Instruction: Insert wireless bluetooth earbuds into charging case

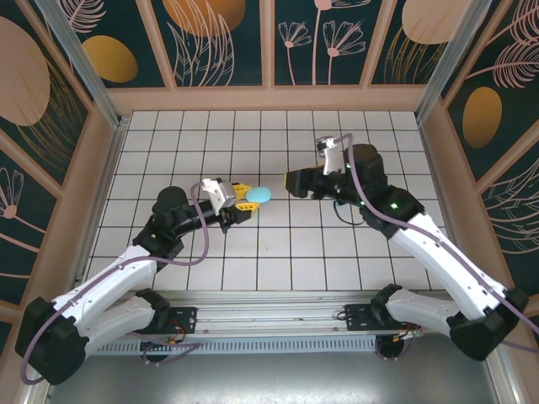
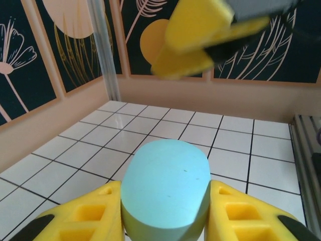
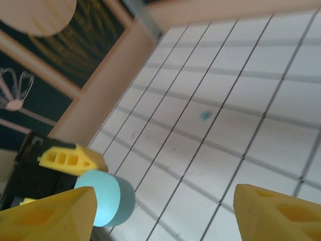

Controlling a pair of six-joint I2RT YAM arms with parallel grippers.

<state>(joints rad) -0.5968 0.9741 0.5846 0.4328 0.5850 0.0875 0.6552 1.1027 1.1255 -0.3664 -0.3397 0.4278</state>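
My left gripper (image 1: 250, 197) is shut on a light-blue pebble-shaped charging case (image 1: 260, 195), held above the tiled floor near the middle. In the left wrist view the case (image 2: 165, 186) sits squeezed between both yellow fingers (image 2: 95, 213), its smooth flat face turned up. My right gripper (image 1: 292, 182) hovers just right of the case, open and holding nothing. Its yellow fingers (image 2: 200, 35) hang blurred above the case. In the right wrist view the case (image 3: 103, 198) shows beside the left fingertip, and a faint bluish spot shows on a tile farther off.
The white tiled floor (image 1: 278, 252) is boxed in by low wooden walls with patterned panels (image 1: 269, 101). A metal post (image 2: 103, 55) stands in the far left corner. Both arm bases sit on the rail at the near edge (image 1: 269, 316).
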